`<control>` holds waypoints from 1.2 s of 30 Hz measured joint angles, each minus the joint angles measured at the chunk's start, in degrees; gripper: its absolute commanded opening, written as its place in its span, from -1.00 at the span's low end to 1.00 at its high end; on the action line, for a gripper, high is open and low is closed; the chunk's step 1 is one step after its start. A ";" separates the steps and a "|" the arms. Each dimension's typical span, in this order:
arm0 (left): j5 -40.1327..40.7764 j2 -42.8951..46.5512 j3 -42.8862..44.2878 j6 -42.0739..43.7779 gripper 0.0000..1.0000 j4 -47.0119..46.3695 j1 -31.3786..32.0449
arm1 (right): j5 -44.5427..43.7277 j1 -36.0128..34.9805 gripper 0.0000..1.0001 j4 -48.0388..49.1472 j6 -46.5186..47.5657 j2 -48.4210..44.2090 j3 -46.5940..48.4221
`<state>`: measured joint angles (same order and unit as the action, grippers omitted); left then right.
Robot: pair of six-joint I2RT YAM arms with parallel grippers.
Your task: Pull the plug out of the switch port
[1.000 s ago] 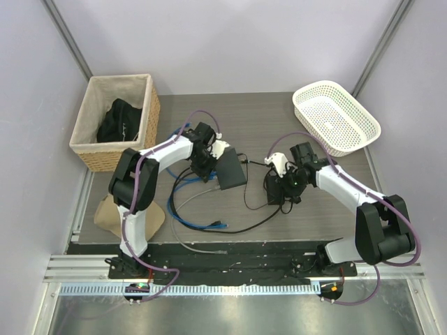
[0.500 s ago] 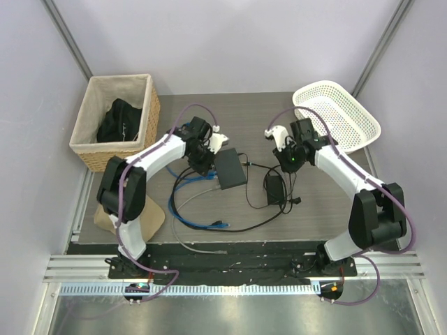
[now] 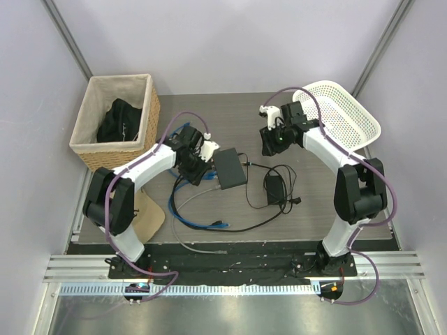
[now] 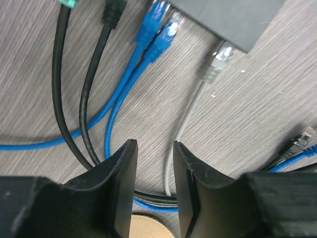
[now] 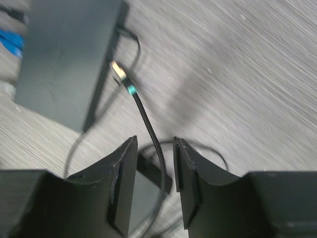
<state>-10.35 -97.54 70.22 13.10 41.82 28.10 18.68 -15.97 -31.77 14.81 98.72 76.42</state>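
The flat black switch box point(image 3: 229, 169) lies mid-table. In the left wrist view its port edge point(image 4: 223, 20) holds two blue plugs point(image 4: 157, 27) and a grey plug point(image 4: 218, 59). My left gripper point(image 3: 193, 169) is just left of the box, low over the cables, its jaws point(image 4: 155, 153) open and empty. My right gripper point(image 3: 269, 144) hangs open and empty above the table, behind the box point(image 5: 64, 54). A thin black cord's plug point(image 5: 121, 77), bare metal tip showing, lies beside the box's side. The cord runs under my right gripper point(image 5: 154, 148), apart from it.
The black power brick point(image 3: 274, 187) with thin cords lies right of the box. Blue, black and grey cables point(image 3: 199, 222) loop at the front left. A wicker basket point(image 3: 84, 136) stands back left, a white basket point(image 3: 349, 143) back right, a tan pad point(image 3: 145, 218) front left.
My right gripper left the power brick and rose back toward the white basket. My left gripper drew away leftward from the switch box, which now lies flat.
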 measured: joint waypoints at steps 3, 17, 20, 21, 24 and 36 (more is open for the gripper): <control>0.04 0.00 -0.15 -0.63 -0.16 -0.13 -1.03 | 1.84 -0.76 -0.14 1.57 -3.41 3.54 2.67; -1.77 -3.76 9.16 -8.35 -0.23 -0.11 -5.31 | 7.32 -3.80 -0.68 6.23 -13.31 9.79 1.81; -2.58 -4.11 9.35 -9.64 -0.23 -0.04 -6.58 | 6.49 -4.37 -0.82 4.85 -13.31 9.27 -1.92; -2.82 -4.11 9.35 -9.84 -0.23 -0.07 -6.88 | 6.32 -4.52 -0.85 4.55 -13.14 9.27 -2.27; -3.41 -4.11 9.11 -10.95 -0.23 -0.48 -7.54 | 6.05 -5.33 -0.89 4.20 -11.63 9.27 -2.38; -4.70 -3.91 4.20 -12.24 -0.24 -2.03 -7.61 | 6.82 -16.61 -0.98 -2.80 -0.92 16.61 3.08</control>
<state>-15.05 -101.45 74.41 0.86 39.79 20.49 25.50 -32.58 -34.57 13.89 115.33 79.50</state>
